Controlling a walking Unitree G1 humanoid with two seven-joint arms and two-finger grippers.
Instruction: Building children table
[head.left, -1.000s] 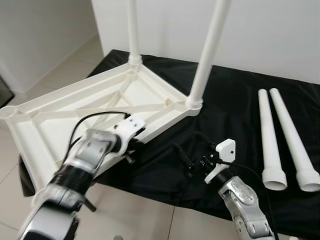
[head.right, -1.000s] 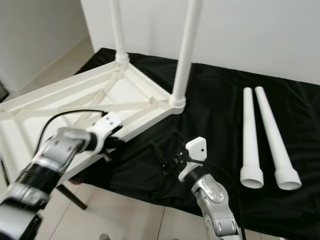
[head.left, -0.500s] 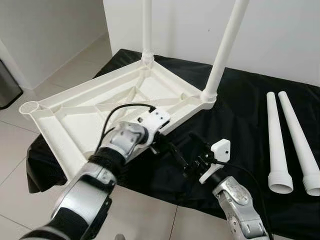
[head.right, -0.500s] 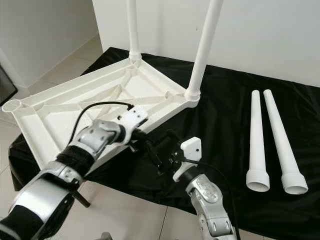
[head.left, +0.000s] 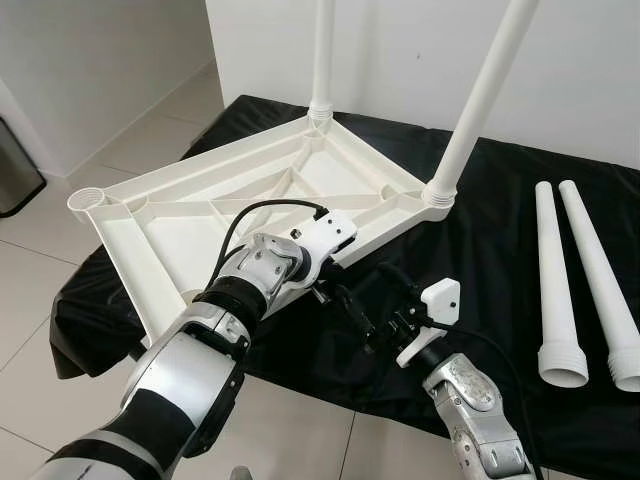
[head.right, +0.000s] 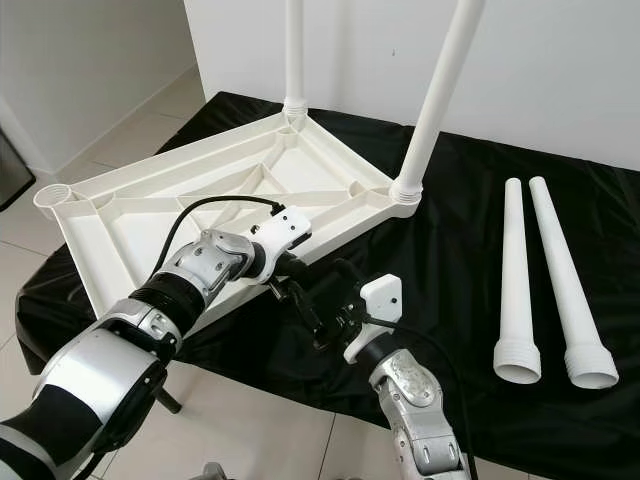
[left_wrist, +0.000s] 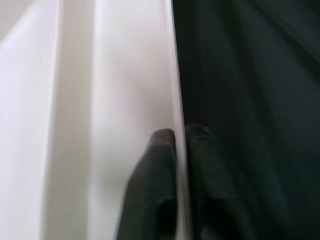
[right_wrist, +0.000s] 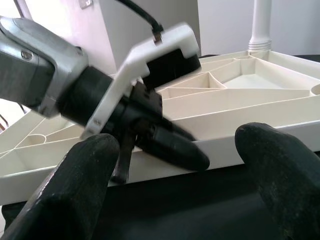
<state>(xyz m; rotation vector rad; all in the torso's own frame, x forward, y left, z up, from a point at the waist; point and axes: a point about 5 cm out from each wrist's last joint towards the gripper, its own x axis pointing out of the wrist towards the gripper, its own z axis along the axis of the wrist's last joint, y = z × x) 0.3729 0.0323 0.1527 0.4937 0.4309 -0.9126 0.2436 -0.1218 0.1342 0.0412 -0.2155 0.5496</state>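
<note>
— So where does the children's table top (head.left: 190, 215) lie?

— Upside down on the surface draped with a black cloth (head.left: 500, 250), ribs facing up. Its far end rests on the cloth, while the near-left part juts out past the edge, over the tiled floor (head.left: 30, 310). Two white legs stand upright in its far corners: one at the back (head.left: 322, 60), one at the right corner (head.left: 478, 105).

— And the other legs?

— Two loose legs (head.left: 551, 285) lie side by side on the cloth at the right, well apart from the top, their wide ends toward the robot.

— What is the left pincer (head.right: 300, 297) doing?

— It sits at the near rim of the table top. In the left wrist view its two black fingers (left_wrist: 155, 185) are closed on that thin white rim, one on each side of it.

— And the right pincer (head.left: 375, 300)?

— It hovers just in front of the left one, low over the cloth near the surface's front edge. In the right wrist view its fingers (right_wrist: 80, 185) are spread wide with nothing between them, aimed at the left pincer and the rim behind it.

— Anything else around?

— A white wall (head.left: 400, 50) stands behind the surface, and a dark object (head.left: 15, 170) stands at the far left on the floor.
</note>
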